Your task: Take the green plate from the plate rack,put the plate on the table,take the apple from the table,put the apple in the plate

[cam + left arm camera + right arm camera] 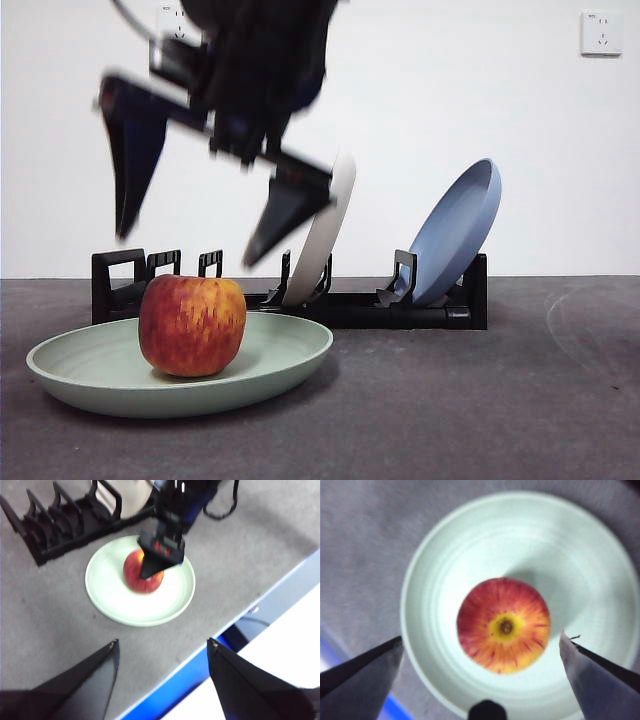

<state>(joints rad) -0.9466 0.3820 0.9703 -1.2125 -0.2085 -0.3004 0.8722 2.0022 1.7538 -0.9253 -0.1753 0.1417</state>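
I see the apple [503, 625] resting in the green plate [445, 555], straight below my right end effector [482, 650]. Its jaws are spread wide and empty, so it can lift clear.

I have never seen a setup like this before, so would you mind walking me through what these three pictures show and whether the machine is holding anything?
This is a two-armed robot at a table, each arm ending in a gripper with two black jaws. One picture comes from a low camera looking level across the table; the other two come from cameras on the arms' wrists, looking down past their own jaws.

On the table lies the green plate with the apple sitting on it. Behind it stands the black plate rack, holding a cream-white plate and a blue plate.

The right gripper hangs open directly above the apple, holding nothing; its own camera looks straight down on the fruit. The left gripper, also open and empty, waits off to the side near the table's edge.
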